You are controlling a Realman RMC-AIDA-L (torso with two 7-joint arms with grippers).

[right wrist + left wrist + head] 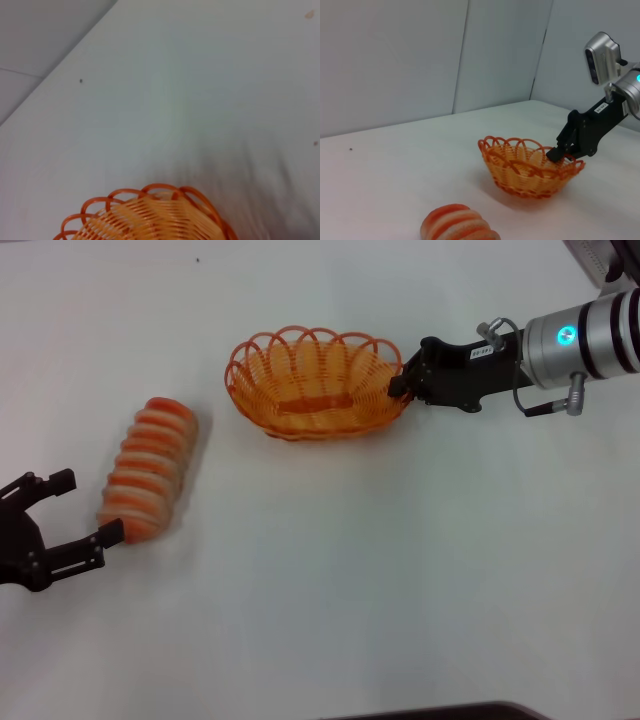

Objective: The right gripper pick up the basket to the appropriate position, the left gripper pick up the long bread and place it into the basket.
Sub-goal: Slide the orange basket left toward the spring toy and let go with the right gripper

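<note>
The orange wire basket (315,380) stands on the white table at the middle back. My right gripper (400,383) is shut on the basket's right rim; the left wrist view shows this too (555,154). The basket also shows in the left wrist view (530,167) and the right wrist view (150,215), and it holds nothing. The long bread (150,468), striped orange-red and beige, lies on the table to the basket's left, with one end in the left wrist view (457,225). My left gripper (78,508) is open at the bread's near-left end, with one fingertip (108,533) over the loaf's edge.
The white table (350,570) extends in front of the basket and the bread. A dark edge (430,712) runs along the table's near side. Grey wall panels (420,55) stand behind the table.
</note>
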